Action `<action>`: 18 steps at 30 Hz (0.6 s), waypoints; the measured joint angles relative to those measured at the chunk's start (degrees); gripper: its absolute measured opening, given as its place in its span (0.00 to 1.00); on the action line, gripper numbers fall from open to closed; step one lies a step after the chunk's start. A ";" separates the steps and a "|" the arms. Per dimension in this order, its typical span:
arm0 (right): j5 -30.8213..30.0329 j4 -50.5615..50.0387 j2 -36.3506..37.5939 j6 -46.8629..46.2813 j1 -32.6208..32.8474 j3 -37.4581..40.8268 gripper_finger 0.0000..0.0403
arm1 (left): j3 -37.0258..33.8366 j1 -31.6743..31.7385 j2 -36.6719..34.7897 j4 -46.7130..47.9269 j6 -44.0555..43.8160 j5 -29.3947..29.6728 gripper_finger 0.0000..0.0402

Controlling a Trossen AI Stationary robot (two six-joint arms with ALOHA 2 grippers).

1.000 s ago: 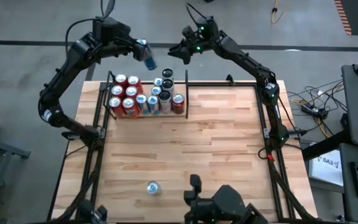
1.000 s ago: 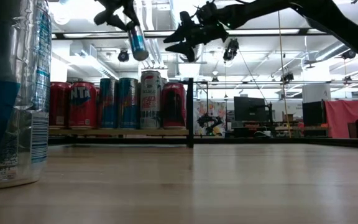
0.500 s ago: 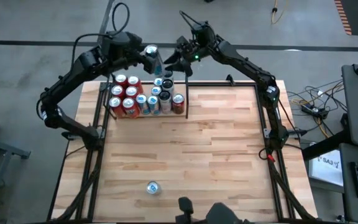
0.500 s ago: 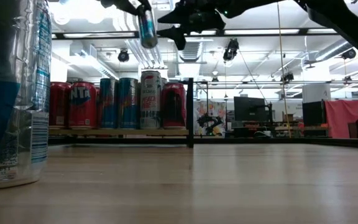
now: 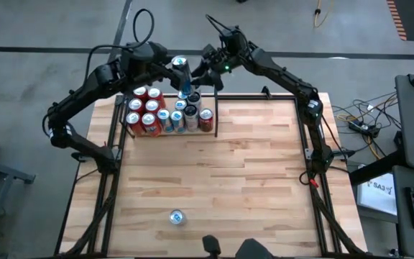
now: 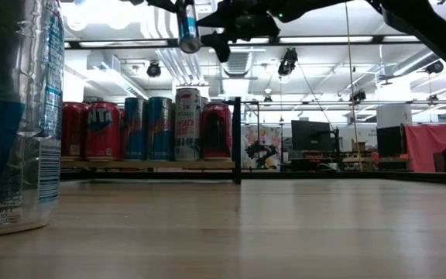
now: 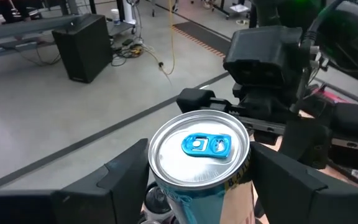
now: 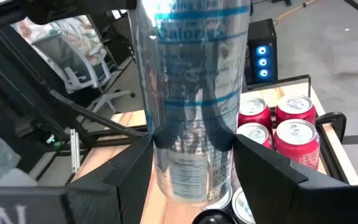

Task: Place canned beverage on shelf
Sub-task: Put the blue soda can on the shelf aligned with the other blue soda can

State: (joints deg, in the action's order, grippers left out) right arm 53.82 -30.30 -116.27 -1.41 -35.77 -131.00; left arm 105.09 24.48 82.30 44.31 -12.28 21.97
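A tall silver-and-blue can [image 5: 181, 70] with a blue tab [image 7: 199, 145] hangs upright in the air over the far end of the shelf [image 5: 129, 124]. The shelf is a narrow black-framed bay with a wood floor and holds several red, blue, silver and dark cans [image 5: 165, 114]. My left gripper [image 5: 172, 68] is shut on the can's upper part. My right gripper [image 5: 198, 72] is open, its fingertips right in front of the can's lower part [image 8: 194, 155]. In the low view the can [image 6: 187, 25] shows high above the shelved cans [image 6: 147, 128]. My left gripper pinches the can just below its top rim [image 7: 166, 186] between its two fingers [image 7: 129, 180], one on each side. It comes from the table's left, roughly level. The can is upright, top up, lifted clear of the shelf and its cans. My right gripper's fingertips are right in front of the can's lower wall [image 8: 166, 162]; whether they touch it, I cannot tell.
Another silver-and-blue can [image 5: 176, 216] stands near the table's near edge and fills the left of the low view [image 6: 14, 116]. A black frame post [image 5: 215, 108] bounds the shelf on its right. A wider bay of bare wood [image 5: 264, 165] lies to the right.
My left gripper has carried the can toward the table's right and a little up, and has turned it from tilted to upright. My right gripper has come toward the can, so that its fingertips are now right in front of the can's lower part.
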 joint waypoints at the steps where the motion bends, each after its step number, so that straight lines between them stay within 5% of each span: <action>1: 0.12 -0.03 0.00 0.40 0.03 0.02 0.52 | -0.04 -0.17 0.08 0.14 0.21 -0.03 0.58; 18: 1.93 0.00 0.44 3.52 0.90 0.04 0.52 | -0.12 -1.63 1.03 0.22 -2.26 -0.08 0.58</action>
State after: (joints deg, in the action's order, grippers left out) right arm 55.75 -30.30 -115.83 2.11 -34.87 -130.96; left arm 104.97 22.85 83.33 44.52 -14.54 21.89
